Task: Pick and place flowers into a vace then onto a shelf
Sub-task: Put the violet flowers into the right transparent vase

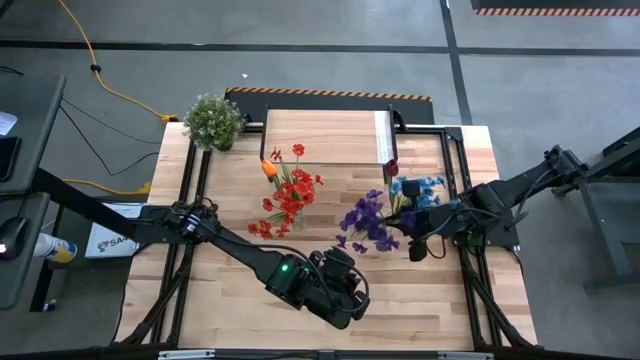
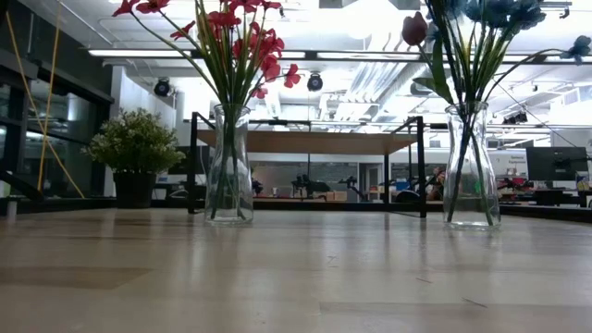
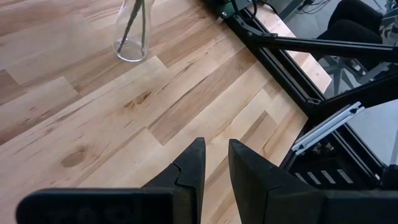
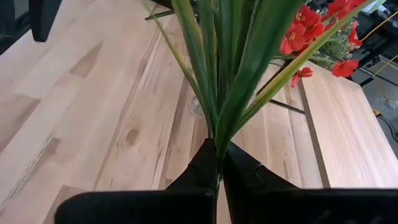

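Note:
Two glass vases stand on the wooden table. One vase [image 2: 229, 166] holds red flowers [image 1: 288, 195] and an orange tulip [image 1: 268, 168]. The other vase [image 2: 472, 171] holds green stems under blue flowers [image 1: 420, 188] and a dark red rosebud [image 2: 413, 28]. My right gripper [image 1: 418, 245] is beside the purple bunch, shut on green stems. My left gripper [image 1: 350, 295] hangs over the near part of the table, slightly open and holding nothing. The shelf [image 1: 320, 135] stands at the far edge. Neither gripper shows in the low view. My right gripper pinches a bundle of green stems and long leaves [image 4: 217, 134] between its two fingers. The fingers come from the table's right side, slanting down, and lie across the stems. The stems fan out upward from the fingertips. The fingers hide whatever lies below them.
A bushy potted plant [image 1: 213, 120] sits at the far left corner, beside the shelf. Black frame rails [image 3: 280, 81] run along the table's right side. Bare wood [image 2: 296, 277] stretches between the vases and the near edge.

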`<control>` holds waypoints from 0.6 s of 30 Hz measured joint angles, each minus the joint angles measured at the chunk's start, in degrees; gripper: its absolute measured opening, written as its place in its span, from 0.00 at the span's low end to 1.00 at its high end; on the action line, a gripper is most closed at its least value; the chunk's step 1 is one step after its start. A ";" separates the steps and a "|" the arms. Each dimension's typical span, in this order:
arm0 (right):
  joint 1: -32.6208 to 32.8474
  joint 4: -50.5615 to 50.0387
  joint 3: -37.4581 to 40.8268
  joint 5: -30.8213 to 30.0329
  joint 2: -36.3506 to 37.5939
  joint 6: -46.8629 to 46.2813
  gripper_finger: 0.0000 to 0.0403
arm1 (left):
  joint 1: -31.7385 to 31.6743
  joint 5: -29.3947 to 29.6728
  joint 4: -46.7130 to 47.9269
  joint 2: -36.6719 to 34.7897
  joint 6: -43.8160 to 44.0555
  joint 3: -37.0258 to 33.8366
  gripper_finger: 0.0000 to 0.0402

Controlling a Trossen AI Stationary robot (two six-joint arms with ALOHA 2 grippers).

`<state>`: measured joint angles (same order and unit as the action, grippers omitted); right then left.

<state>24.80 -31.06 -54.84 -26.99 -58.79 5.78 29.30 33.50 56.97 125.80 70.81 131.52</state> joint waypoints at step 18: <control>0.00 -0.02 0.40 -1.17 0.03 -2.38 0.00 | -0.02 0.04 -0.31 0.02 0.00 0.00 0.26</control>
<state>24.80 -31.07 -54.43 -28.16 -58.76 3.40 29.28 33.54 56.66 125.82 70.81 131.52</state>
